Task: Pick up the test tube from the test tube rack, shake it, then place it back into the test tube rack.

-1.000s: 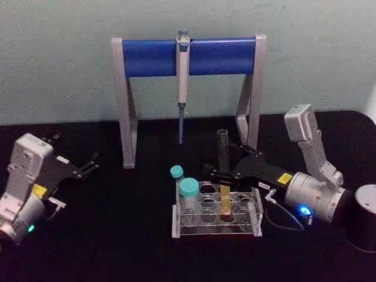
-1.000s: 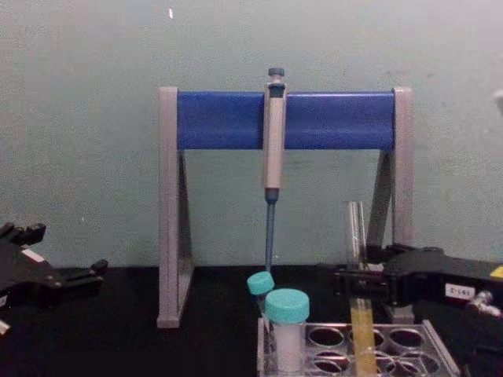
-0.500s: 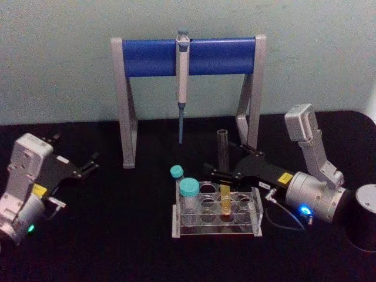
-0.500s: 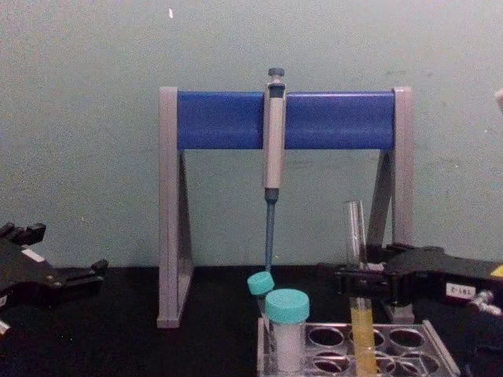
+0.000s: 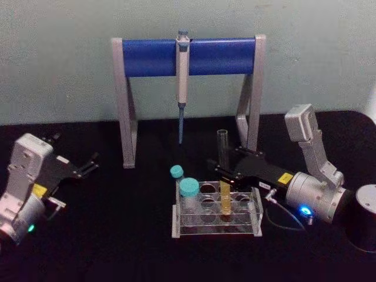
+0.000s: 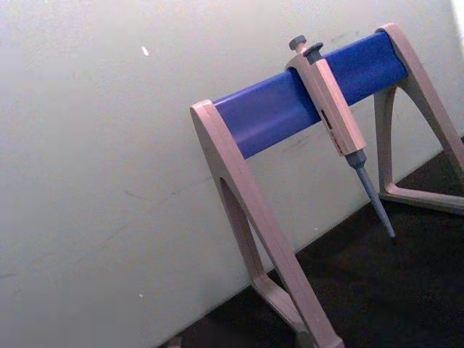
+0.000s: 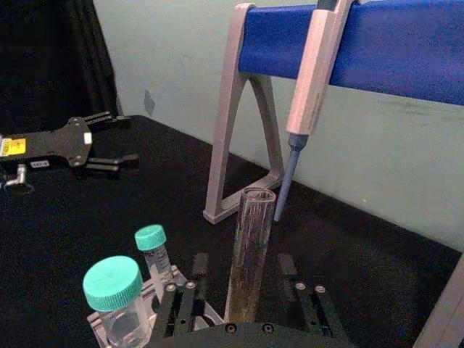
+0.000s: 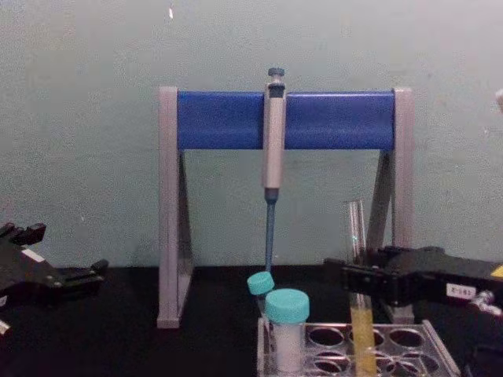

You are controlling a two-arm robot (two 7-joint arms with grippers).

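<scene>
The test tube, tall clear glass with yellow-orange liquid in its lower part, stands in a right-hand hole of the clear test tube rack. My right gripper reaches in from the right and straddles the tube's middle, above the rack. In the right wrist view the test tube rises between the two black fingers, which stand close on either side with a slim gap showing. From the chest the test tube passes behind the right gripper. My left gripper rests open at the far left.
A grey-and-blue pipette stand spans the back, with a pipette hanging at its middle. Two teal-capped tubes occupy the rack's left end. A black cylinder sits at the right edge. Open black tabletop lies between the left arm and the rack.
The right gripper's fingers have drawn closer together around the tube. The tube stays seated in the rack. The left arm has not moved.
</scene>
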